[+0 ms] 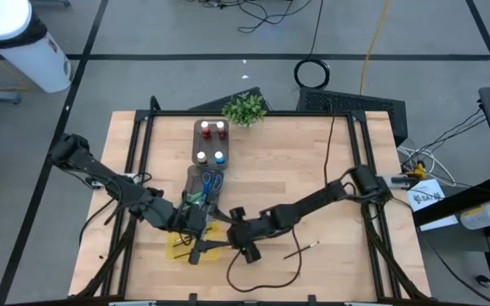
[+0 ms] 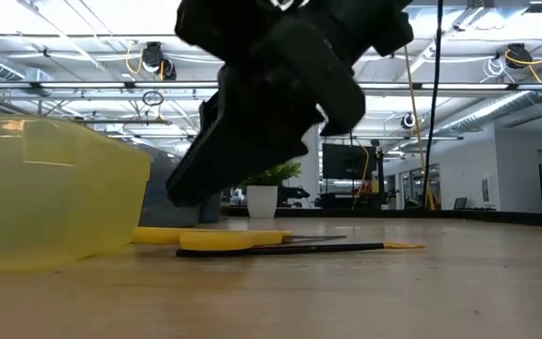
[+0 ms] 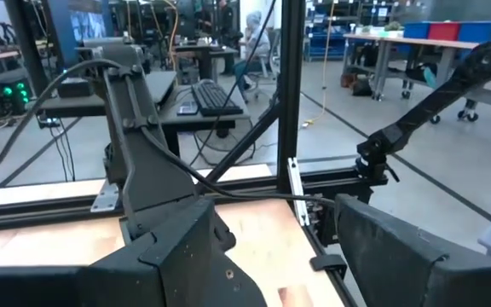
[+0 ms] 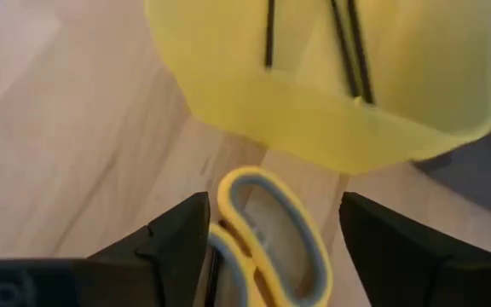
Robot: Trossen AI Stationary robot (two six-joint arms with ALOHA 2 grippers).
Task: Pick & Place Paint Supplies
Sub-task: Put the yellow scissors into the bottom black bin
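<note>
Yellow-handled scissors (image 4: 271, 243) lie flat on the wood beside the yellow tray (image 4: 331, 102), which holds thin dark brushes (image 4: 348, 51). My right gripper (image 4: 271, 213) is open, low over the table (image 1: 243, 242), one finger on each side of the scissors' handle loops; I see no touch. In the low view a dark brush (image 2: 290, 249) lies in front of the scissors (image 2: 224, 240). My left gripper (image 3: 280, 247) is open and empty above the yellow tray (image 1: 196, 229). Another brush (image 1: 300, 249) lies on the table to the right.
The long dark grey organiser tray (image 1: 196, 166) stands behind the yellow tray, with red-, white- and blue-capped bottles (image 1: 211, 143) at its far end and blue- and green-handled scissors (image 1: 207, 183) at its near end. A small potted plant (image 1: 244, 109) stands at the far edge. A black cable (image 1: 262, 276) loops near the front.
</note>
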